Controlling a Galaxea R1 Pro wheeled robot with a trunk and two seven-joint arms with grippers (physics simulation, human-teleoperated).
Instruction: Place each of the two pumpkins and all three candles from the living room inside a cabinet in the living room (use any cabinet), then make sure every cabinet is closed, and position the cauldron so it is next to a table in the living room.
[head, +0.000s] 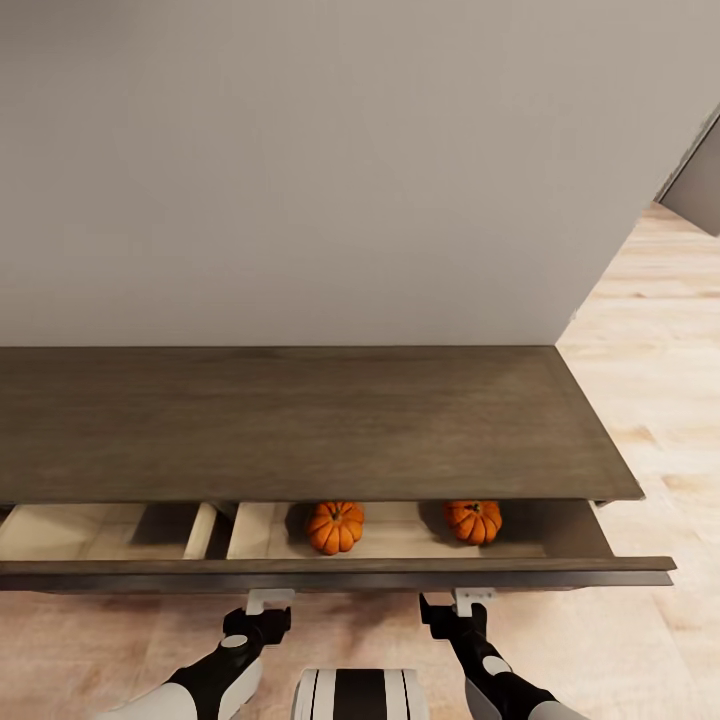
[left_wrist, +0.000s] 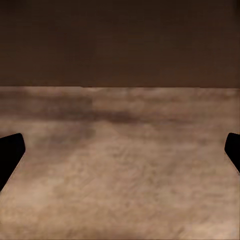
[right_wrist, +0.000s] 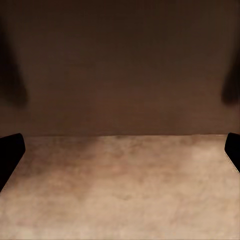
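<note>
Orange pumpkins (head: 335, 526) (head: 473, 521) are already stowed in the open drawer (head: 400, 545) just beyond both spread, empty pincers (head: 268, 600) (head: 470, 599); candles, closing and cauldron are judged outstanding

Blk/wht arms (head: 215, 675), wht fingers (head: 268, 600), striped trunk (head: 360, 694).

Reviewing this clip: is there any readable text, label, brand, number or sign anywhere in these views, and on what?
None. No writing appears on the long dark-brown wooden cabinet, its open pale-wood drawer, the two small orange ribbed pumpkins, the plain grey wall, or the left gripper and right gripper.
</note>
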